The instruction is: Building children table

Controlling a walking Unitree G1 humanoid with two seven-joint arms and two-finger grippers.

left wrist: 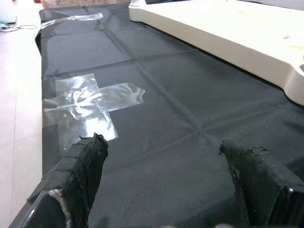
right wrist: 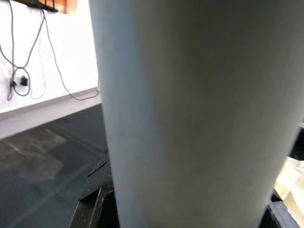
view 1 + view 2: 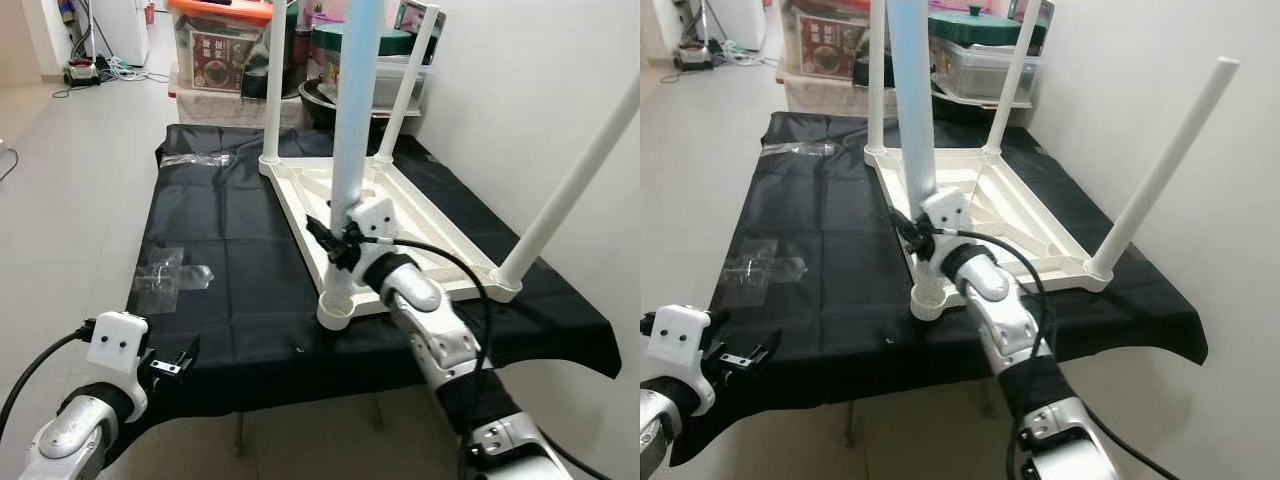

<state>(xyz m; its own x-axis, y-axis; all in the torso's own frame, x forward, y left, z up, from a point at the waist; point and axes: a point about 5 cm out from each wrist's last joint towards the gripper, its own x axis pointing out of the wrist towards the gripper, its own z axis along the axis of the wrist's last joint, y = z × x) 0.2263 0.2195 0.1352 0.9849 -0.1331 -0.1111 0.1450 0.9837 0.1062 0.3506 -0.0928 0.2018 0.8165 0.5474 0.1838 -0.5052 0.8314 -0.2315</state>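
Right gripper (image 3: pixel 345 243) clamps the pale blue plastic leg (image 3: pixel 355 110) above the upturned cream tabletop (image 3: pixel 400 215); left gripper (image 1: pixel 166 187), fingers apart, hovers over black cloth (image 3: pixel 230 270) on a table.

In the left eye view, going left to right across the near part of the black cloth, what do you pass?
left gripper → clear plastic wrapper → table leg held by the right gripper → white leg at the near right corner.
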